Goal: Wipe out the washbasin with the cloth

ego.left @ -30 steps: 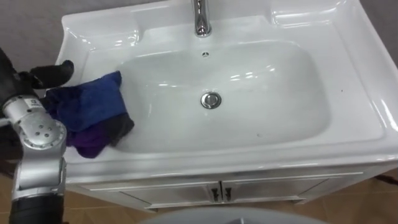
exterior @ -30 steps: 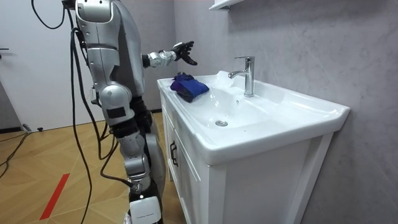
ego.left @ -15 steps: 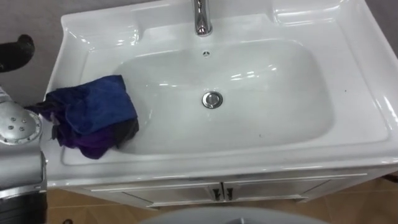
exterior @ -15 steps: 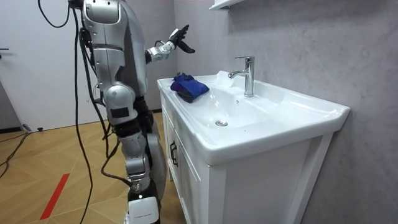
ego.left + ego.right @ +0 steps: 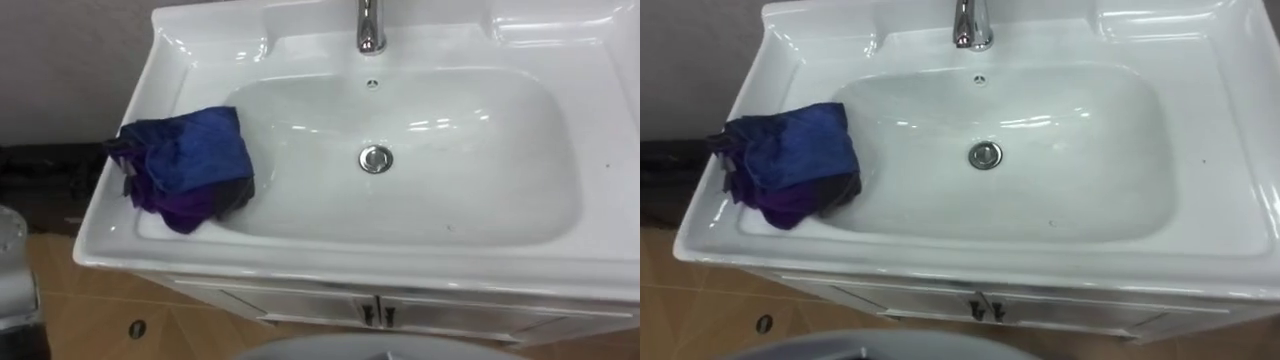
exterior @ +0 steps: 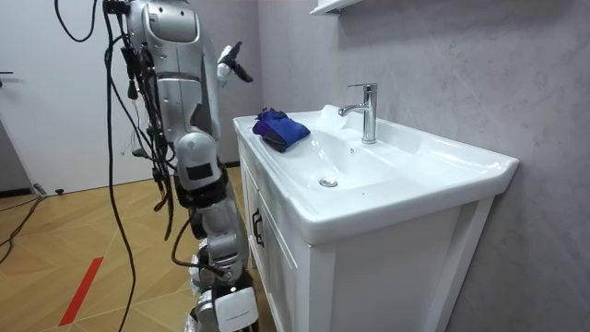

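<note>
On the left ledge of the white basin (image 5: pixel 480 190) you will find the cloth (image 5: pixel 185 165), a crumpled bundle, blue on top with purple and a darker fold beneath. Its right edge hangs over the lip onto the sloping wall of the bowl; the rest lies on the flat rim. Nothing is touching it. The drain (image 5: pixel 376 158) sits in the middle of the bowl, well apart from the cloth. The faucet (image 5: pixel 371 25) stands at the back centre, with a small overflow hole (image 5: pixel 372 84) just below it. Under the basin, the white cabinet (image 5: pixel 300 305) shows two small dark handles side by side where its doors meet.

Your robot stands upright on the wooden floor (image 6: pixel 101 240) at the room view's left end of the cabinet. Its left hand (image 6: pixel 232 63) is raised about shoulder height, up and away from the basin. The dark fingers look spread and straight, and they hold nothing.
</note>
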Available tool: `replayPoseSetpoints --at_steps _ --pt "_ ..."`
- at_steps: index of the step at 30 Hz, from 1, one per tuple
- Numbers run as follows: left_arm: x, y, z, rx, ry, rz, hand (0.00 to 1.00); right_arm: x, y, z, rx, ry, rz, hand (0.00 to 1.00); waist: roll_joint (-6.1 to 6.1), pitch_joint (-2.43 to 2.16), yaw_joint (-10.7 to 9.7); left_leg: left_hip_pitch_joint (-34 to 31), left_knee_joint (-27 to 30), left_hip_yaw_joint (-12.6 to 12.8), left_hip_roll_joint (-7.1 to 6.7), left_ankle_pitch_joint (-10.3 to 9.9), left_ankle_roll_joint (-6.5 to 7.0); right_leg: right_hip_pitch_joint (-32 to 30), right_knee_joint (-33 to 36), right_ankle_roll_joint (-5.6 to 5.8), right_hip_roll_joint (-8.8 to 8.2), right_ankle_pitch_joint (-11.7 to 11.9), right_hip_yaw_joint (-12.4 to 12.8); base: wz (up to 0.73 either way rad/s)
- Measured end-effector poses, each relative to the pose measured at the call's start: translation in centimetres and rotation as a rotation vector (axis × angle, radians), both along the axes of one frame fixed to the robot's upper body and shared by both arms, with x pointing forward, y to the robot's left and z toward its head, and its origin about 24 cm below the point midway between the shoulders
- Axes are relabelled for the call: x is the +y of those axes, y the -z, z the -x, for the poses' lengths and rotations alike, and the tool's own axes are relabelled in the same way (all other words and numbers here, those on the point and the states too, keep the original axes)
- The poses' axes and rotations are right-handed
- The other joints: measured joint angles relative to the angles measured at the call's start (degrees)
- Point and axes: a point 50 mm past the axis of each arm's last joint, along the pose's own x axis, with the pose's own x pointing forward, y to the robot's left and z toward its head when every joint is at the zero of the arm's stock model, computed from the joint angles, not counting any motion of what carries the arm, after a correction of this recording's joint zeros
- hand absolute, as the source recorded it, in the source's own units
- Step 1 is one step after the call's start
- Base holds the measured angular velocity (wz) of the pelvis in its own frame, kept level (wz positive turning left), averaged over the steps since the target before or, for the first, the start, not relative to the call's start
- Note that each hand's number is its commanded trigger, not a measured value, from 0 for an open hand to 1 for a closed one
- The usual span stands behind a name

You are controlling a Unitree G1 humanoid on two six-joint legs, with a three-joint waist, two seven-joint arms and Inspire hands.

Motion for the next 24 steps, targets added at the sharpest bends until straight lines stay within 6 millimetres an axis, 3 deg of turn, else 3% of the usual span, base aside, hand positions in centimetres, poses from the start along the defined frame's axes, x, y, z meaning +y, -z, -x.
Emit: replayPoseSetpoints --at_steps 3,6,11,15,16,18,20,24 --pt "1.2 0.0 1.7 0.005 -0.084 -0.016 0.0 0.0 0.0 0.2 0.009 -0.008 0.001 0.0 -0.79 -0.19 1.7 -0.2 0.1 -1.1 -0.12 0.0 0.0 0.2 -0.1 0.0 -0.04 -0.1 -1.0 0.17" --pt "2.5 1.4 3.8 0.067 -0.173 0.006 0.0 -0.1 0.0 0.0 0.004 -0.016 -0.012 0.0 -1.43 -0.2 3.0 -0.2 0.4 -2.1 -0.39 0.0 0.0 0.9 -0.1 0.07 -0.3 -0.4 -2.1 0.19" --pt "3.3 5.6 7.2 0.22 -0.273 0.134 0.0 0.0 0.0 -0.5 -0.007 -0.021 -0.033 0.0 -2.22 -0.21 4.4 -0.7 1.0 -3.6 -1.07 0.0 0.01 1.5 -0.2 0.37 -0.83 -1.0 -3.7 0.19" --pt "3.2 7.7 9.4 0.288 -0.33 0.211 0.0 0.1 0.0 -0.9 -0.014 -0.024 -0.041 0.0 -3.27 -0.19 4.4 -0.9 1.1 -4.3 -1.28 0.0 0.01 1.5 0.2 0.47 -1.05 -1.3 -4.5 0.12" --pt "3.0 8.5 10.2 0.312 -0.35 0.245 0.0 0.1 0.0 -1.0 -0.018 -0.025 -0.047 0.0 -3.33 -0.02 4.4 -1.0 1.2 -4.3 -1.28 0.0 0.01 1.4 0.4 0.44 -1.07 -1.4 -4.7 0.04" --pt "2.5 10.3 11.3 0.388 -0.365 0.289 0.0 0.1 0.0 -1.1 -0.021 -0.019 -0.053 0.0 -3.79 -0.15 4.2 -1.1 1.2 -4.3 -1.28 0.0 0.01 1.3 0.7 0.39 -1.13 -1.5 -4.9 0.02" --pt "0.9 13.0 13.6 0.498 -0.397 0.372 0.0 0.2 0.1 -1.1 -0.021 -0.024 -0.057 0.0 -4.13 -0.18 3.7 -1.0 1.2 -4.3 -1.28 0.0 0.01 1.4 0.7 0.39 -1.14 -1.5 -4.8 0.0" --pt "-2.0 16.4 16.8 0.684 -0.397 0.496 0.0 0.3 0.1 -0.8 -0.008 -0.028 -0.075 0.0 -5.11 -0.09 2.5 -0.7 1.4 -4.3 -1.3 0.0 0.01 2.0 0.6 0.41 -1.12 -1.6 -5.0 0.02"
